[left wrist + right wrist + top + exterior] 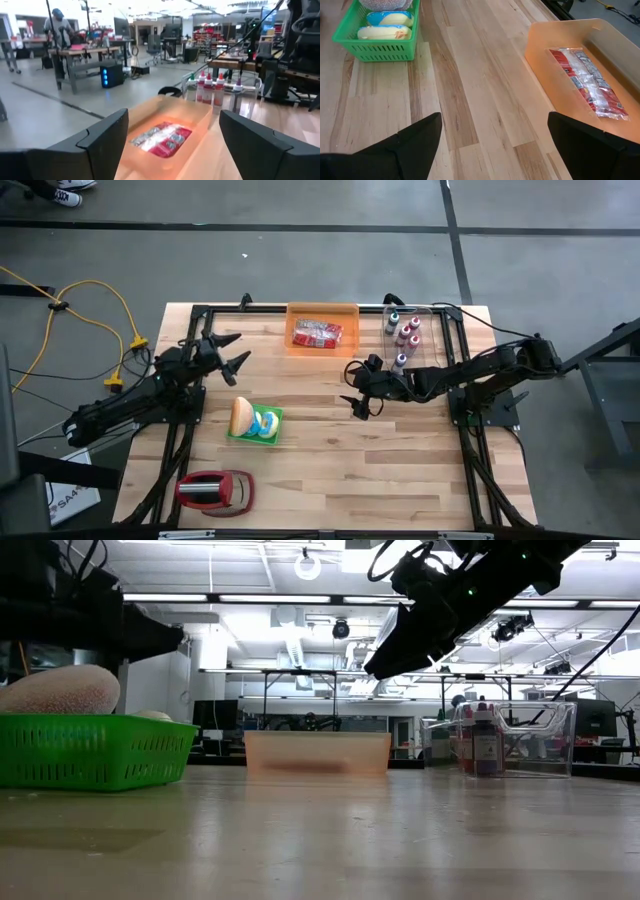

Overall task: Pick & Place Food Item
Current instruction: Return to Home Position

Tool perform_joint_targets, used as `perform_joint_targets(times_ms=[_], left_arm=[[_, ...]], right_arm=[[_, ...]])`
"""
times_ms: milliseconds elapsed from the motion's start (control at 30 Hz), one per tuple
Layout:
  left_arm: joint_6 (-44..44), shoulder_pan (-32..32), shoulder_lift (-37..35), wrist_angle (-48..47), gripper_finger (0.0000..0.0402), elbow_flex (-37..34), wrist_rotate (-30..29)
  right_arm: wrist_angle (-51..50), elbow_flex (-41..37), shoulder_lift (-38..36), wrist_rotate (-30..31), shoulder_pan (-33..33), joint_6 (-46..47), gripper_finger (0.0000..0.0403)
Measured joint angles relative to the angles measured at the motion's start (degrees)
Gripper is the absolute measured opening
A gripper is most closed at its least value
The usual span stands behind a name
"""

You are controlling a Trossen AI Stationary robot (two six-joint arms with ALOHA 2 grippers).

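An orange tray (322, 330) at the table's far edge holds a red-and-silver food packet (317, 334), also seen in the right wrist view (587, 80) and the left wrist view (162, 138). A green basket (256, 424) near the middle holds a bread roll (241, 414) and two blue-and-yellow wrapped items (266, 423). My left gripper (232, 352) hovers open at the table's left side, pointing toward the tray. My right gripper (354, 388) hangs open above the table's middle, right of the basket and in front of the tray.
A clear bin (410, 335) with several small bottles stands at the far right beside the tray. A red-and-silver toaster-like appliance (213, 490) sits near the front left. Bare wooden table lies between the basket and the tray.
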Motion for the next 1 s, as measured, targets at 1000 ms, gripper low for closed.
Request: perform_joint_targets(times_ms=[1000], left_arm=[[-8.2, 0.0, -0.1, -10.7, 0.0305, -0.2, -2.2]], right_arm=[[0.0, 0.0, 0.0, 0.0, 0.0, 0.0, 0.0353]])
